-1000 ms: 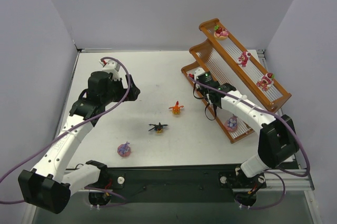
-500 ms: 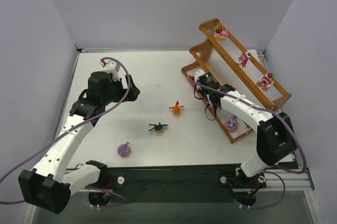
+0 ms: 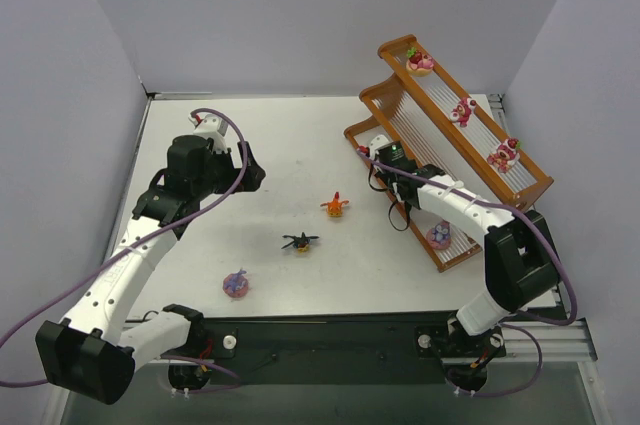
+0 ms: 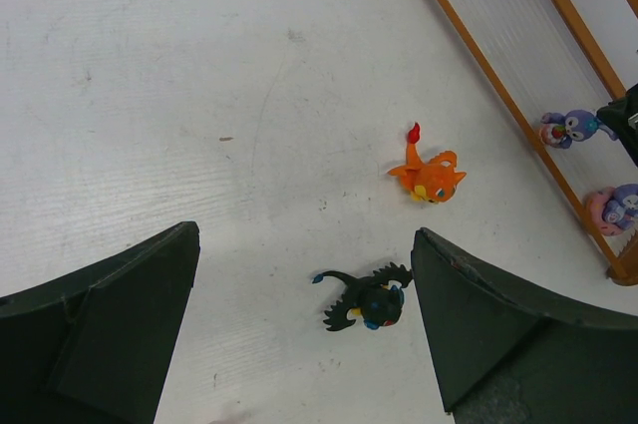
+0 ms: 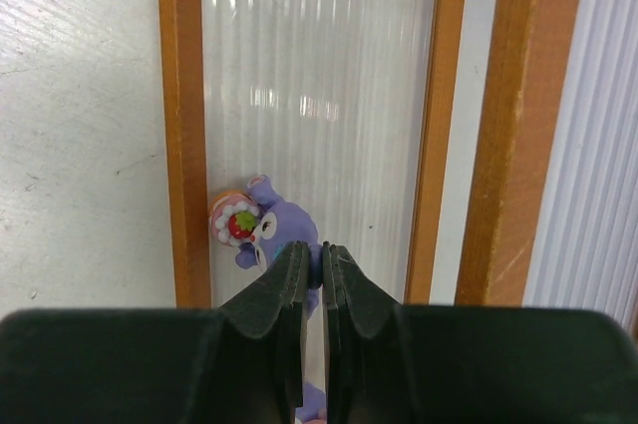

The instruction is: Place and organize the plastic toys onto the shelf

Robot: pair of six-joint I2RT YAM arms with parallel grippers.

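Right wrist: right gripper [image 5: 316, 250], jaws together, seems to be tidying the purple toy [image 5: 267, 228] at eleven o'clock on the shelf [image 5: 182, 95]; next, fetch the black toy [image 3: 299, 241].

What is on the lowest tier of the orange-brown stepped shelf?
One purple plastic figurine in plain view; a second purple figurine, partly covered by the shut right gripper.

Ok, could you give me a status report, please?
Left gripper open. Right gripper shut at purple toy on shelf. Orange toy, black toy, second purple toy unshelved. Nothing blocking.
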